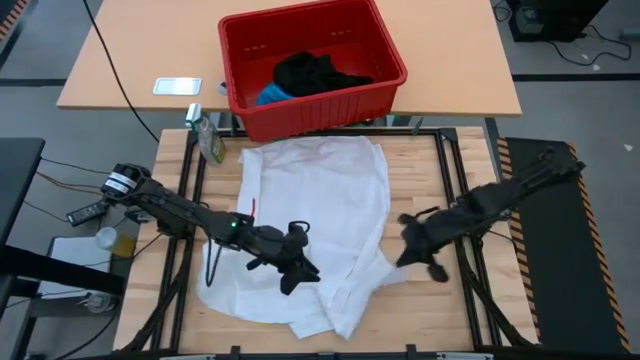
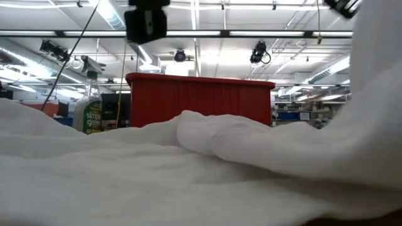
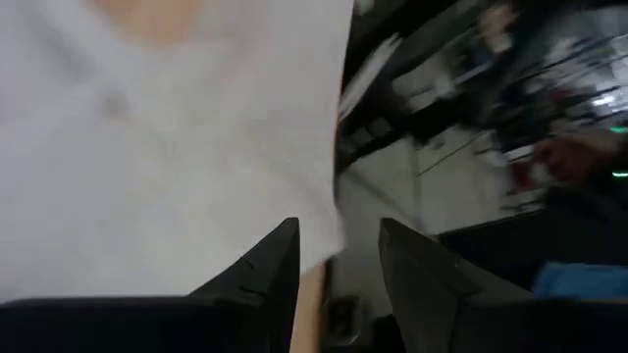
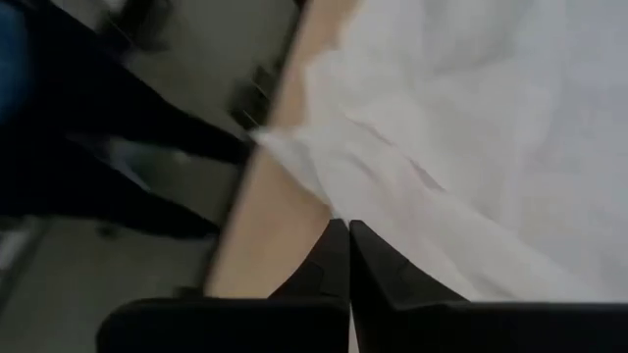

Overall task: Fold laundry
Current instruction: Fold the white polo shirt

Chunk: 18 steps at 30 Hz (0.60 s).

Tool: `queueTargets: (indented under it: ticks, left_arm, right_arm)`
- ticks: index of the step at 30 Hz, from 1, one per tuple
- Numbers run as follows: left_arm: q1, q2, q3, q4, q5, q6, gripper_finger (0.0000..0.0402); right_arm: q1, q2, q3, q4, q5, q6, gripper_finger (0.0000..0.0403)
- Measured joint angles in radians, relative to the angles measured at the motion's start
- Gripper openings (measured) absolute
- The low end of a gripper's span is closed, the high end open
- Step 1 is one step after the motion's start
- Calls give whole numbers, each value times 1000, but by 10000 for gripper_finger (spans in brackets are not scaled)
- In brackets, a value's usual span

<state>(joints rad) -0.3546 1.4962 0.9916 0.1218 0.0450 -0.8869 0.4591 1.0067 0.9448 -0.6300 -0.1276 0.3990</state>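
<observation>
- Right wrist: right gripper (image 4: 347,235) jaws clenched tight at the white garment (image 4: 471,127) edge; can't tell if cloth is pinched.
- Left wrist: left gripper (image 3: 339,257) jaws parted, empty, over the white cloth's edge.
- High: white garment spread on counter (image 1: 420,300); black garment (image 1: 315,73) and blue garment (image 1: 271,96) in red basket (image 1: 385,75).
- Low: white folds, basket wall, a spray bottle (image 2: 91,113) behind.

The white garment (image 2: 201,169) fills the low view so fully that the table beneath it is hidden, along with the base of the red basket (image 2: 200,100) behind it. Inside the red basket, the blue garment (image 1: 270,95) lies mostly buried under the black garment (image 1: 315,72). Beyond the white garment's edge, the left wrist view is too blurred to read.
</observation>
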Motion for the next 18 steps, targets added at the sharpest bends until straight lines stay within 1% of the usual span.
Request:
queueTargets:
  ticks: [2, 5, 8, 12, 15, 18]
  left_arm:
    - [0, -1, 0, 42, 0, 11, 143]
    - [4, -1, 0, 43, 15, 12, 143]
    - [4, -1, 0, 20, 92, -8, 143]
    - [-23, -1, 0, -81, 212, -54, 143]
    - [-68, 0, 0, -159, 263, -63, 143]
    - [-118, 10, 0, -263, 264, -18, 143]
  right_arm:
    - [39, -51, 43, -36, 11, 53, 1]
    - [104, -113, 106, -100, 50, 127, 1]
    - [163, -167, 170, -151, 70, 190, 0]
    - [229, -205, 231, -167, 74, 251, 0]
    - [268, -215, 267, -178, -6, 297, 0]
    - [296, -229, 295, -179, -79, 325, 0]
